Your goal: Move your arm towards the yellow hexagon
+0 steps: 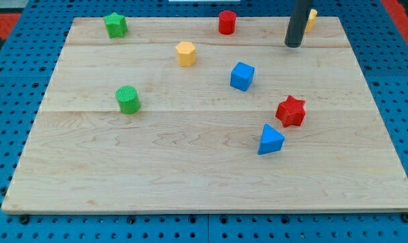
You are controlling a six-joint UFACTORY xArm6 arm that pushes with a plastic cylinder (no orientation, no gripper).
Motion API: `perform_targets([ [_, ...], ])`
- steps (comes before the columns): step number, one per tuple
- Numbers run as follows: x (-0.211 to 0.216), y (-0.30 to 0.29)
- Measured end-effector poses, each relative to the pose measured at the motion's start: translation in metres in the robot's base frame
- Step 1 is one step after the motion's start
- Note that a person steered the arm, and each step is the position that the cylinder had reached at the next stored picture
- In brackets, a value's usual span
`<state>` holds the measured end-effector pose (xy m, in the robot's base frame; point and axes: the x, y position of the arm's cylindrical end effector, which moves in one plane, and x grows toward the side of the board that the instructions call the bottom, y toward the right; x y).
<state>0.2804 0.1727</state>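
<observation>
The yellow hexagon (pixel 185 53) stands on the wooden board (pixel 156 162) in the upper middle. My tip (pixel 293 44) touches the board near the view's top right, well to the right of the yellow hexagon. A second yellow block (pixel 312 19) sits just behind the rod, partly hidden by it; its shape cannot be made out. The blue cube (pixel 242 76) lies between the tip and the hexagon, a little lower.
A red cylinder (pixel 226 22) stands at the top middle, a green star (pixel 115 25) at the top left, a green cylinder (pixel 128 100) at the left. A red star (pixel 290 111) and a blue triangle (pixel 270 140) lie at the right.
</observation>
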Motion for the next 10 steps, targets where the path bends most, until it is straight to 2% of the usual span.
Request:
perform_targets([
  [2, 0.001, -0.003],
  [5, 0.004, -0.114],
  [6, 0.001, -0.131],
  [10, 0.017, -0.161],
])
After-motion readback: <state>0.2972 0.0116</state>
